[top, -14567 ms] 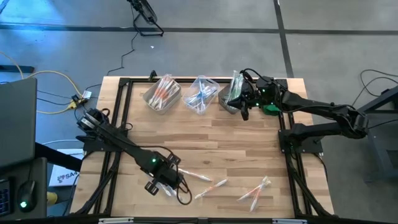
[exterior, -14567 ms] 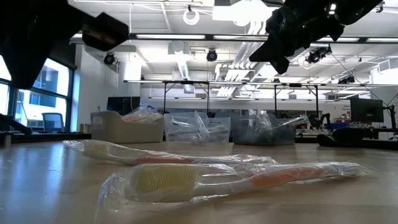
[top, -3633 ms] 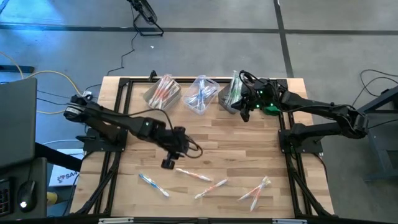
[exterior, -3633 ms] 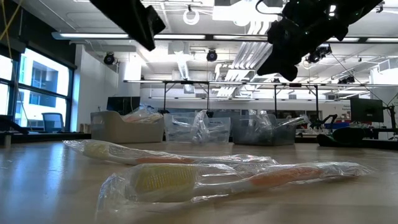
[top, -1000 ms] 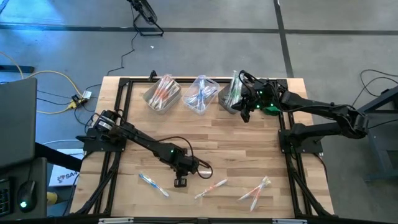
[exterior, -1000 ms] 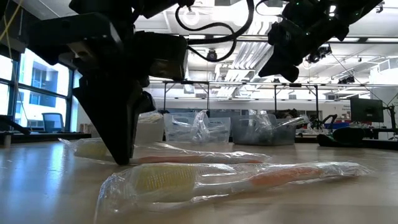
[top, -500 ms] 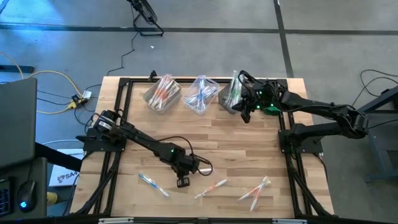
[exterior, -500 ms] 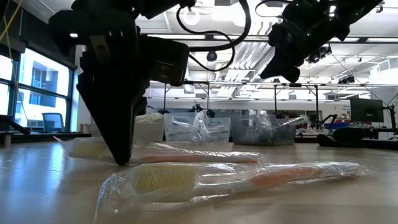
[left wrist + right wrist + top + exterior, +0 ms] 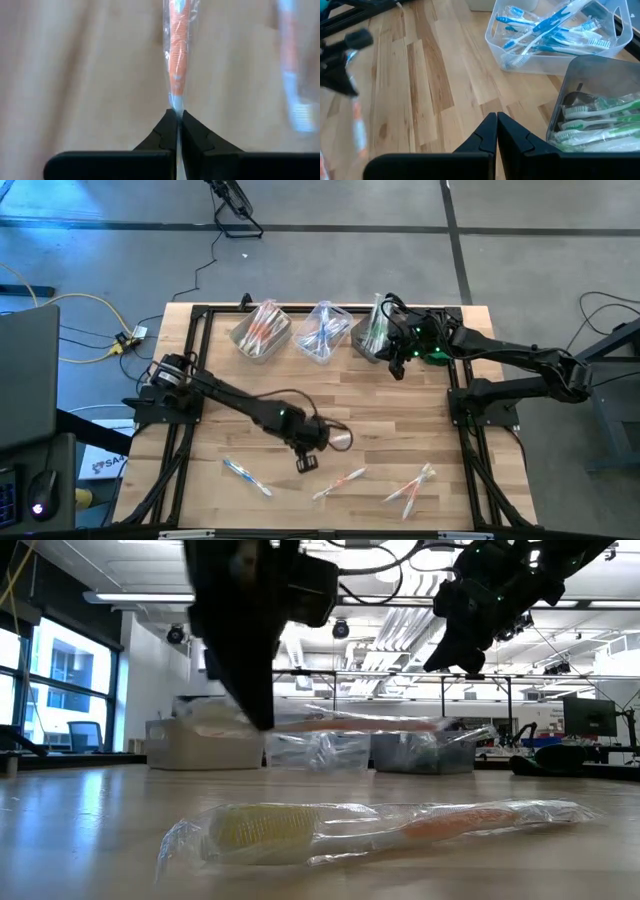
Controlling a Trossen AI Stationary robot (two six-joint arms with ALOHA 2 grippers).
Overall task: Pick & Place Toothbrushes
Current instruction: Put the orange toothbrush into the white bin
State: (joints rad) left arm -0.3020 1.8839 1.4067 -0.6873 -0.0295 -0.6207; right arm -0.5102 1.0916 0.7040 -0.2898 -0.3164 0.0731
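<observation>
My left gripper [image 9: 307, 461] hangs over the table's middle, shut on an orange-handled toothbrush [image 9: 350, 723] in a clear wrapper. The same toothbrush [image 9: 177, 50] shows in the left wrist view. On the table lie a blue toothbrush [image 9: 245, 477], an orange one [image 9: 340, 482] and a pair [image 9: 410, 485]. The low view shows one of the orange ones [image 9: 380, 830] close up. My right gripper [image 9: 396, 360] waits shut above the far right, beside the bin of green toothbrushes [image 9: 600, 117]. My left gripper pinches the wrapped toothbrush between its two fingers where the orange handle turns white [image 9: 175, 104]. The fingers [image 9: 255, 705] come from above, pointing down. The toothbrush is lifted clear of the table and sticks out about level from the fingers.
Three bins stand in a row at the far edge: one with orange toothbrushes [image 9: 262, 330], one with blue [image 9: 325, 332], one with green [image 9: 370, 330]. A small green object [image 9: 436, 356] lies beside the right arm. Bare wood lies between the bins and the left gripper.
My left gripper, down at the table on the orange toothbrush a second ago, has risen and drifted a little toward the right and far edges. The toothbrush has come up with it, lifted clear of the table and hanging level.
</observation>
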